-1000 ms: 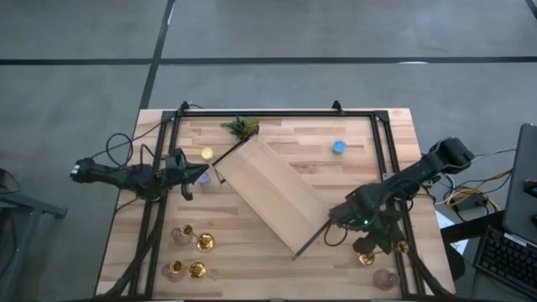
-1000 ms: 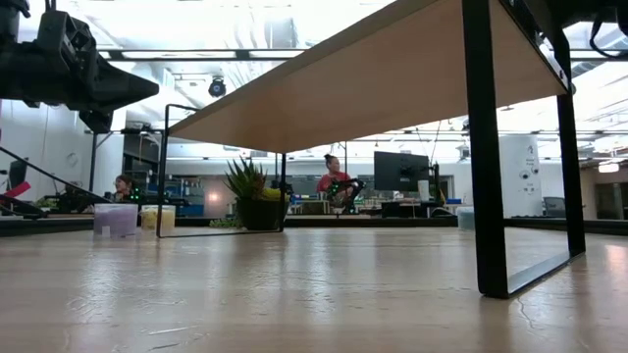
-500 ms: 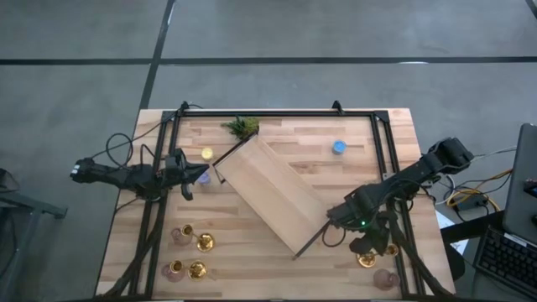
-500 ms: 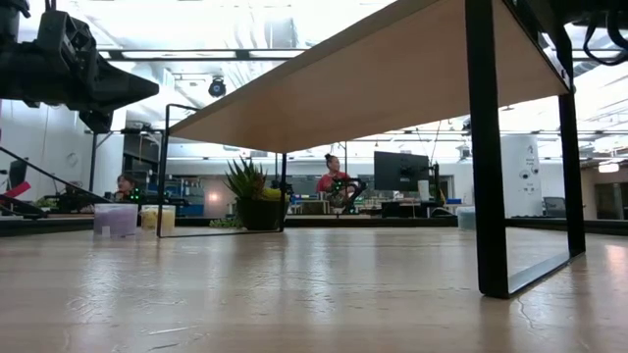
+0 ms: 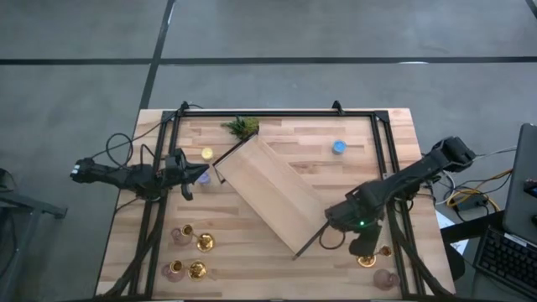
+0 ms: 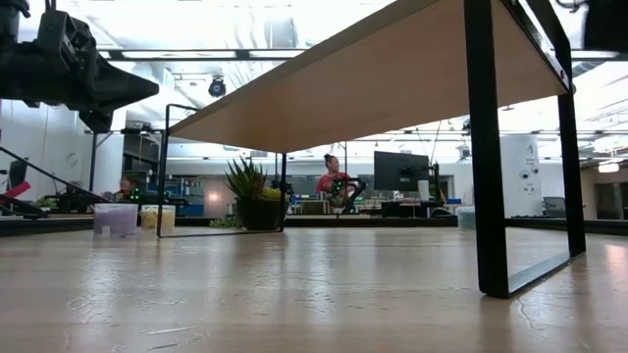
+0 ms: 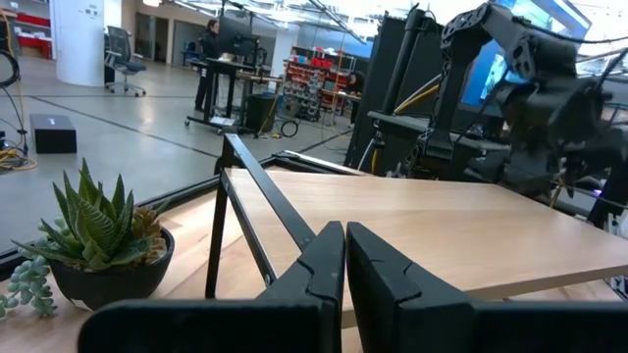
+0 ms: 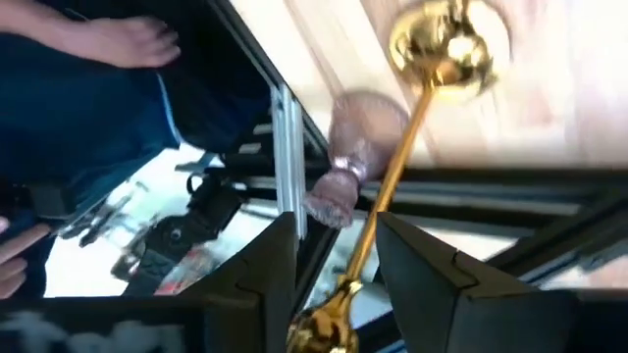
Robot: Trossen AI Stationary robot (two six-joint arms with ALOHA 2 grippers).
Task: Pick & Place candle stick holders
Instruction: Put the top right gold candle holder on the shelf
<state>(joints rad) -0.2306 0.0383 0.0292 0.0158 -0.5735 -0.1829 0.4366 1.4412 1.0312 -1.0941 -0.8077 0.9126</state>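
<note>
Since a second ago my right jaws (image 8: 334,245) have parted around the gold candlestick (image 8: 412,127), its stem running lengthwise between them.

overhead view straight down, low view level across table (image 6: 294,284), wrist views close

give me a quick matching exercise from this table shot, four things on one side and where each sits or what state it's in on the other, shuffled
Things:
1. left gripper
2. right gripper
3. blue tealight
4. green plant sprig

Places or states:
A. on the table's far edge, left of the middle
B. fingers shut, nothing between them, at the table's left side
C. on the table's far right part, alone
D. fingers apart around the stem of a gold candlestick, near the right corner

Pairs: 1-B, 2-D, 3-C, 4-A
</note>
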